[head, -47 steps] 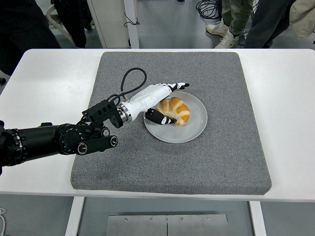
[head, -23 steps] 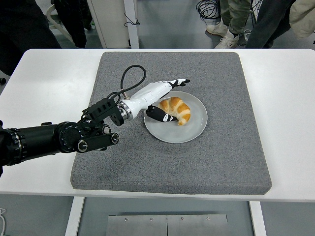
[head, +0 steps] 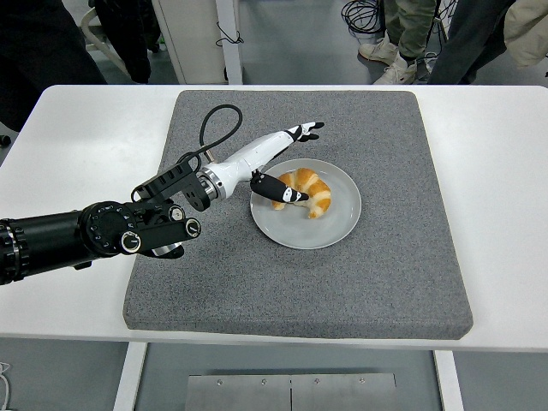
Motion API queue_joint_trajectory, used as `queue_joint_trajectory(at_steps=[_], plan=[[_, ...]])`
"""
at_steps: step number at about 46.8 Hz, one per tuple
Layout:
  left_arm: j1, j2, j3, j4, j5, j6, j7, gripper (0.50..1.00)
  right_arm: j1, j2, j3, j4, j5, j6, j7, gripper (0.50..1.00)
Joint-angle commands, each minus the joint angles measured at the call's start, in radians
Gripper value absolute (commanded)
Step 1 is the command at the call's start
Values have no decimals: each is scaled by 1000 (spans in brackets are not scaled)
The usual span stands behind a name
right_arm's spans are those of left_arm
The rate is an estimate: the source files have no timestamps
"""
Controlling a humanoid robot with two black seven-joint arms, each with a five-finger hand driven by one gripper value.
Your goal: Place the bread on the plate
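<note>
Bread (head: pixel 310 191), a golden croissant, lies on the grey plate (head: pixel 336 224) at the centre of the frame, on a grey mat (head: pixel 368 282) covering the white desk (head: pixel 77 145). Reaching in from the left edge, the left hand (head: pixel 278 163) hovers over the plate's upper-left rim, fingers spread and holding nothing, thumb just beside the croissant. Legs and shoes of people (head: pixel 402 34) show along the top edge.
</note>
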Motion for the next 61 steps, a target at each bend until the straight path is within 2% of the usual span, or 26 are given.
queue_joint_trajectory(at_steps=[1,11,22,33,44,61], plan=[[3,12,-41,0,-18,-25,2,942,0,0,0,2,0,0,0,1000],[3,29,-151,2,-112,-94,2,945,0,0,0,2,0,0,0,1000],[8,67,-275,5,-141,-117,2,951,0,0,0,3,0,0,0,1000],[17,89,-386,20,-258,-125,-6,958,0,0,2,3,0,0,0,1000],[61,89,-509,101,-350,-136,-8,958,0,0,0,5,0,0,0,1000],[149,86,-711,246,-488,-330,-6,958,0,0,0,5,0,0,0,1000]])
